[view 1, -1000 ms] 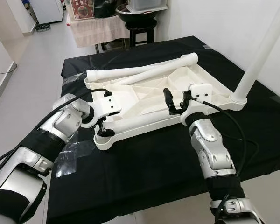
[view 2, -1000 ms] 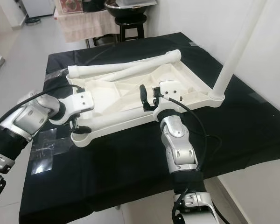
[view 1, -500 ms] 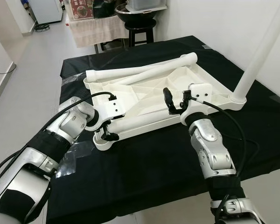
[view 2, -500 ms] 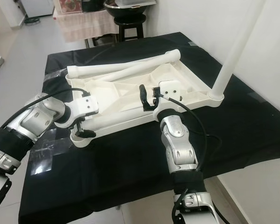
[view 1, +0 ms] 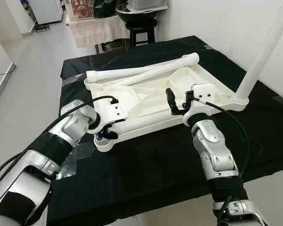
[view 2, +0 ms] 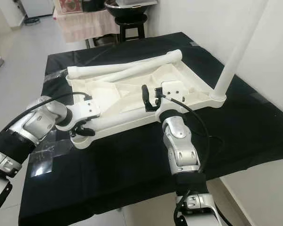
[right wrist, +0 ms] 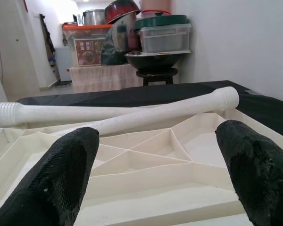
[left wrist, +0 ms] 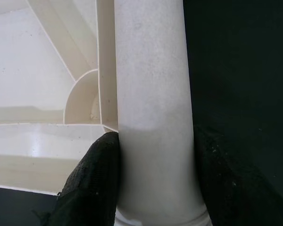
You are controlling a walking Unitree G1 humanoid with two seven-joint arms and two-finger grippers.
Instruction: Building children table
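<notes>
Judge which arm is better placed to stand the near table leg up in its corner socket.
Left, probably. The left end effector grips the leg beside the socket; the right end effector hovers open above the tabletop.

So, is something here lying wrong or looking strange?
Only one leg stands screwed into the upturned tabletop. Two loose legs lie across its far edge, and the left claw is shut on a fourth leg lying flat.

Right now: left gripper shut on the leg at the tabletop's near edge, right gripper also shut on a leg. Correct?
Not quite. The left gripper is shut on the near leg, but the right gripper is open, holding nothing, above the upturned tabletop. The right wrist view shows its fingers spread wide apart.
</notes>
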